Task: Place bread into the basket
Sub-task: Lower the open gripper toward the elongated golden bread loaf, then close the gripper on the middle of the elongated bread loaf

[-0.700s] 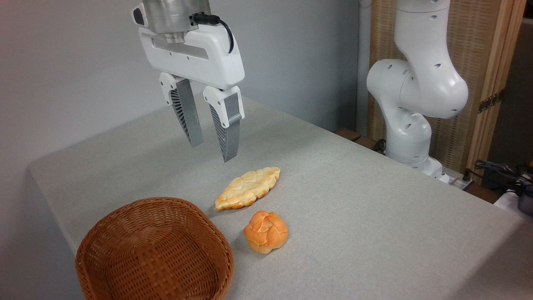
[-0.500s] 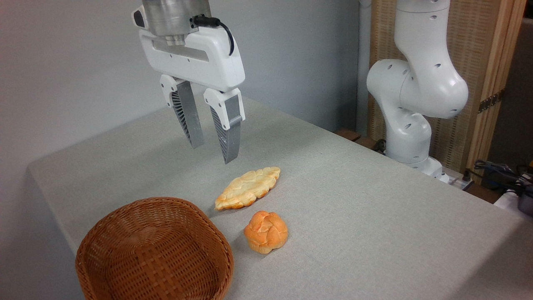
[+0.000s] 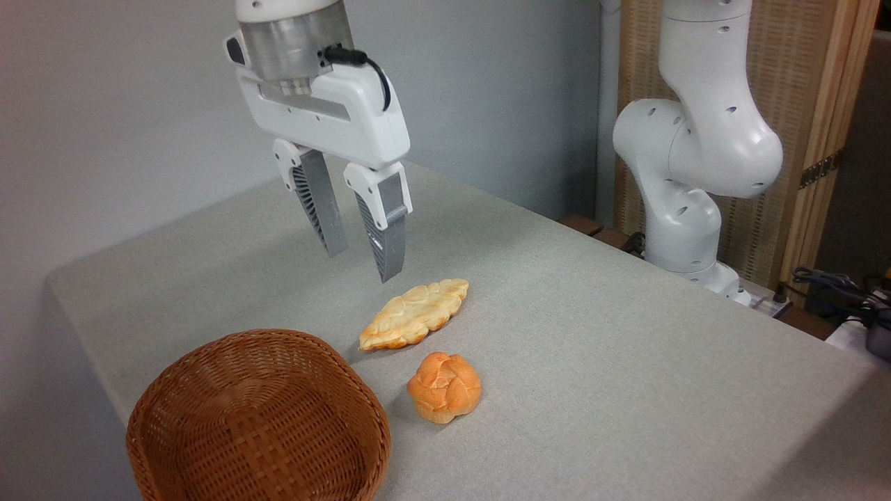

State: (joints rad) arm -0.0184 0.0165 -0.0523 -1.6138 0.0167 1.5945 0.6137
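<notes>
The bread (image 3: 415, 313), a long flat pale golden loaf with braided ridges, lies on the grey table near the middle. The basket (image 3: 257, 421), round reddish-brown wicker, stands at the front left with nothing inside it. My gripper (image 3: 362, 264) hangs open above the table, just up and left of the bread, fingers pointing down and holding nothing. Its right fingertip ends a little above the loaf's upper left edge, not touching it.
A small round orange knotted roll (image 3: 444, 387) sits just in front of the bread, right of the basket. The arm's white base (image 3: 686, 209) stands at the table's far right edge. Cables (image 3: 842, 285) lie at the right. The table's left edge (image 3: 83, 362) runs close to the basket.
The gripper has come down slightly, closer to the bread. Its fingers stay open. Bread, roll and basket have not moved.
</notes>
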